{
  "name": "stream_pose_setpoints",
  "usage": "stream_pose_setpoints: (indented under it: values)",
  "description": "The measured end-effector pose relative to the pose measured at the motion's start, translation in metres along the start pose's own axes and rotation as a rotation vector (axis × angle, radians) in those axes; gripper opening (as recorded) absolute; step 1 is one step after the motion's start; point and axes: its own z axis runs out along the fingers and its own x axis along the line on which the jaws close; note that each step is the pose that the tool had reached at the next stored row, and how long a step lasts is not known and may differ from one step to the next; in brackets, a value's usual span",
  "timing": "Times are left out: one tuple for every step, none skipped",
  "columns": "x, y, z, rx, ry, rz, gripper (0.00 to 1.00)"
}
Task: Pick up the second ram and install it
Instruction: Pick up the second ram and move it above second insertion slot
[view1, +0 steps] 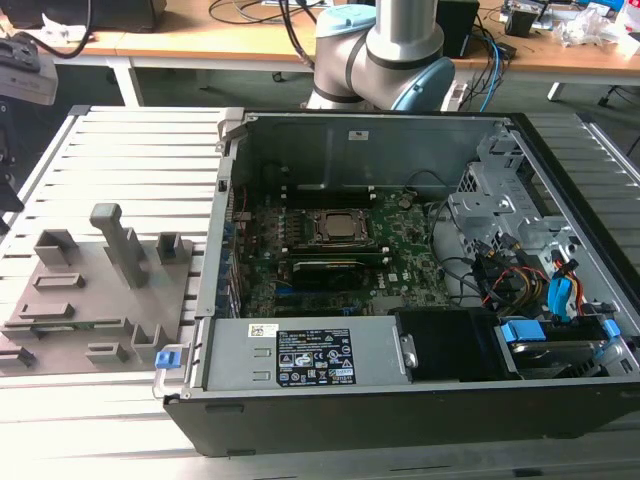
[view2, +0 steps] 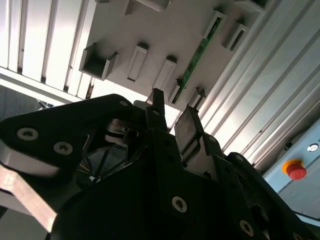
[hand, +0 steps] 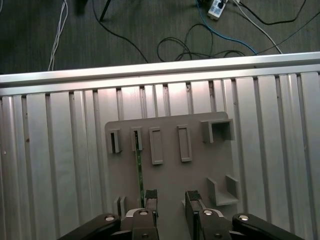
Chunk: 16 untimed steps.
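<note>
Gripper (hand: 172, 197): jaws apart, nothing betw. them, bare plate shows in the gap. Also seen in the second wrist view (view2: 172, 105), hanging above the plate, not touching it.

Second ram (hand: 139, 167): thin green stick, standing on its long edge in a slot of the fixture plate. Not held. In the first wrist view its near end lies just beside one finger, outside the gap. In the second wrist view (view2: 197, 52) it runs away from the fingers across the plate.

Fixture plate (hand: 170, 170): gray, w/ several raised rectangular slots and pockets, flat on the slatted table. In the exterior view (view1: 100, 300) it sits at 9 o'clock of the PC case, i.e. the exterior view's left.

Slatted table (hand: 60, 165): aluminium, carries both plate and case.

PC case (view1: 400, 415): lying open, side panel off.

Motherboard (view1: 405, 250): green, inside the case. CPU socket (view1: 335, 228) near its middle.

Power supply (view1: 310, 352): at 6 o'clock of the motherboard, label facing up.

Arm (view1: 400, 40): base at 12 o'clock of the case.

Red button (view2: 297, 171): on a pale panel past the table edge.

Cables (hand: 200, 45): loose on the dark floor beyond the table.
</note>
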Motion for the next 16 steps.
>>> stream_pose_setpoints:
  values:
    - [0.0000,-0.0001,0.0007,0.0001,0.0000,0.000,0.36]
    - [0.0001,-0.0001,0.0016,0.0001,-0.0001,0.000,0.36]
    - [0.0001,-0.0001,0.0023,0.0001,0.0000,0.000,0.36]
    - [0.0001,-0.0002,0.0035,0.0000,0.0001,0.000,0.36]
    - [0.0001,-0.0002,0.0042,0.0001,0.0000,0.000,0.36]
    - [0.0001,-0.0002,0.0048,0.0001,-0.0001,0.000,0.36]
    - [0.0001,-0.0003,0.0052,0.0001,0.0000,0.000,0.36]
    - [0.0002,-0.0003,0.0063,0.0000,0.0000,0.000,0.36]
    - [0.0002,-0.0003,0.0074,0.0001,0.0000,0.000,0.36]
    - [0.0002,-0.0004,0.0084,0.0000,0.0000,0.000,0.36]
    - [0.0002,-0.0004,0.0092,0.0000,0.0000,0.000,0.36]
    - [0.0003,-0.0005,0.0098,0.0001,0.0000,0.000,0.36]
    - [0.0002,-0.0005,0.0105,0.0001,-0.0001,0.000,0.36]
    - [0.0003,-0.0006,0.0121,0.0001,0.0000,0.000,0.36]
    - [0.0003,-0.0006,0.0132,0.0000,0.0000,0.000,0.36]
    - [0.0004,-0.0007,0.0149,0.0000,0.0000,0.000,0.36]
